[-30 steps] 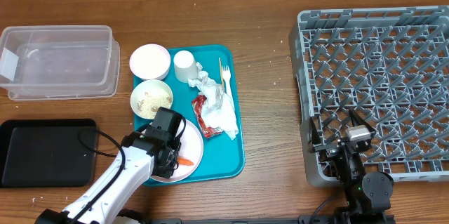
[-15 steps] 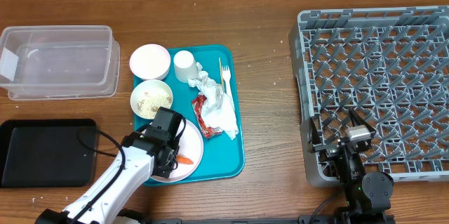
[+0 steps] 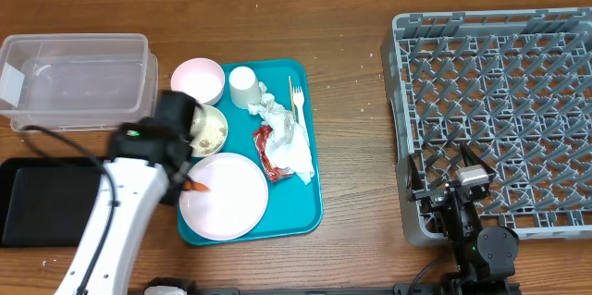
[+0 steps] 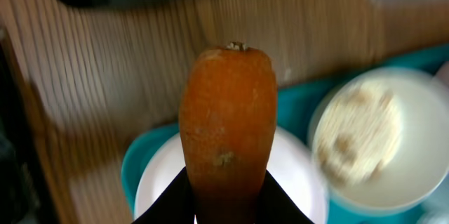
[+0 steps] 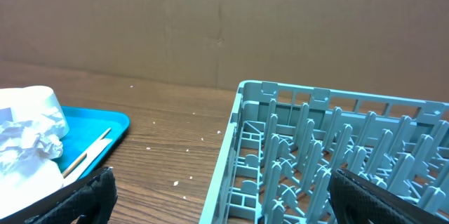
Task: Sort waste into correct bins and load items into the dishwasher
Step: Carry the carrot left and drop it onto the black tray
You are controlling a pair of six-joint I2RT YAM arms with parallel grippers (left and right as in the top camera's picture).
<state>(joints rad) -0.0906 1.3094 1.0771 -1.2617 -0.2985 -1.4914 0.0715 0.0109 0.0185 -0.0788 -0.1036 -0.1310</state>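
Left hand (image 4: 226, 192) closed narrow on carrot piece (image 4: 226, 112), above left rim of plate (image 3: 231, 204), front-left of surface (image 3: 351, 18). Carrot long axis in line with fingers, stem end out toward black tray (image 3: 46, 198). Right hand (image 5: 221, 189) wide open, empty, at front edge of rack (image 5: 316, 112).

Stubby orange carrot piece (image 4: 226, 112), held in left claw (image 3: 193, 183), over rim of round white plate (image 3: 229, 201)

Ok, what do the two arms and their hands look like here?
The left arm has a white link ending in a black wrist, with a thin black cable looping beside it. The left hand has black fingers. The right arm is black with a small grey block on top; the right hand also has black fingers.
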